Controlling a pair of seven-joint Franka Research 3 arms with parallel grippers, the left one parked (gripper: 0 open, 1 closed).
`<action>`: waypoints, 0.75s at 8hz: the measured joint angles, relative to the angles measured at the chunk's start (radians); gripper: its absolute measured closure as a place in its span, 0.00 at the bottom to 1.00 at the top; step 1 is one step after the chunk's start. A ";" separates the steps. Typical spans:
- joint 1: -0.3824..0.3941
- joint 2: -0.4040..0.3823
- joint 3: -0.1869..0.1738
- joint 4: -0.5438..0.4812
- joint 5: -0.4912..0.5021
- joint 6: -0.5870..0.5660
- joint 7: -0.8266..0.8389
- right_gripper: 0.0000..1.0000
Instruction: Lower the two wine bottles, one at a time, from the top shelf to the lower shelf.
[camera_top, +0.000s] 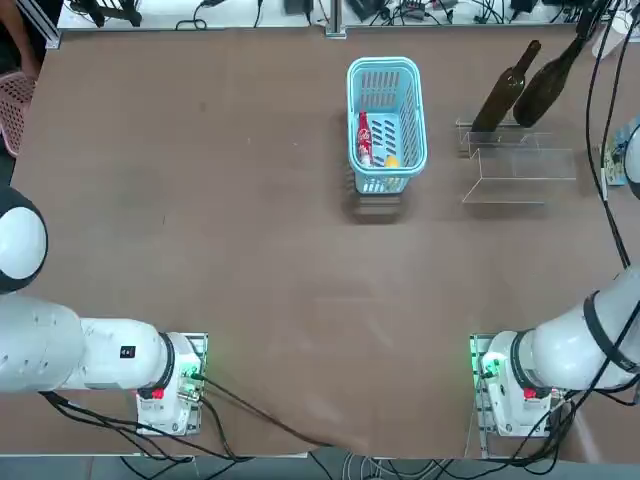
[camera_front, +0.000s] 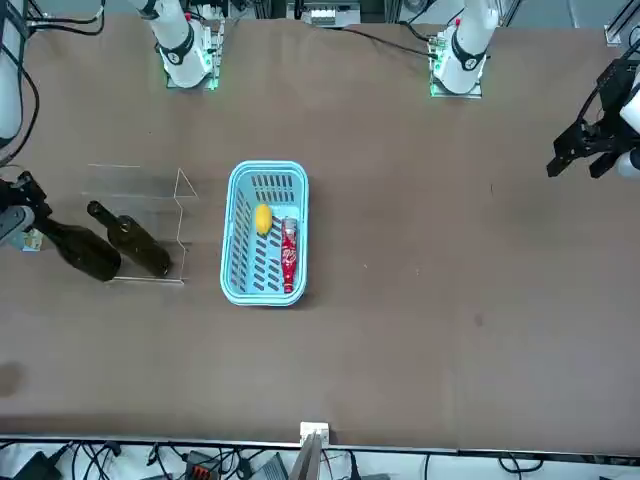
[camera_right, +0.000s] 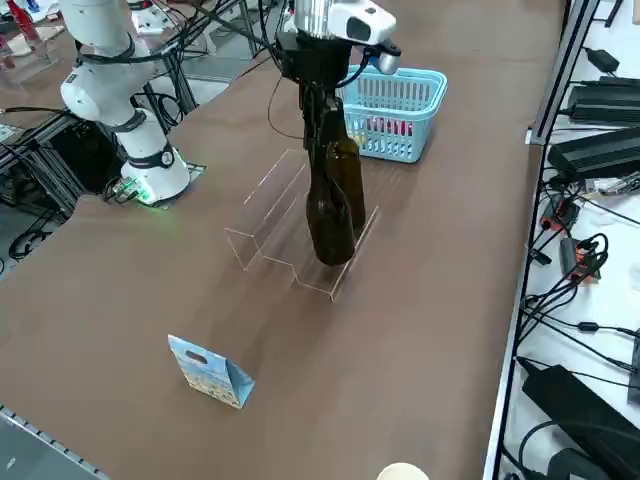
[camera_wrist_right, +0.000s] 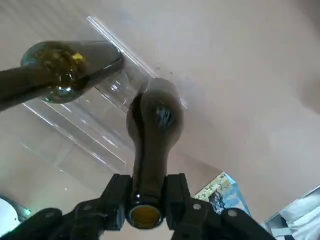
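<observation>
Tabletop (camera_top: 300, 280) lies before us, bearing the clear stepped rack (camera_top: 520, 180) and, apart from it, the light-blue basket (camera_top: 388, 184). At the rack's lower shelf we see the broader dark bottle (camera_wrist_right: 156, 115), its base contact unclear, beside the slimmer bottle (camera_wrist_right: 75, 70), standing there. Our right gripper (camera_wrist_right: 150, 200) pinches the broader one's neck. We spot a small printed packet (camera_right: 212, 372) near the rack

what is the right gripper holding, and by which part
The right gripper is shut on the broader, darker bottle, by its neck, close to the mouth.
</observation>
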 joint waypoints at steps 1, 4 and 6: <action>0.000 0.008 0.000 0.000 0.000 0.000 -0.002 0.59; 0.000 0.030 0.000 0.000 0.000 0.000 -0.006 0.59; 0.000 0.041 0.000 0.000 0.000 0.000 -0.006 0.59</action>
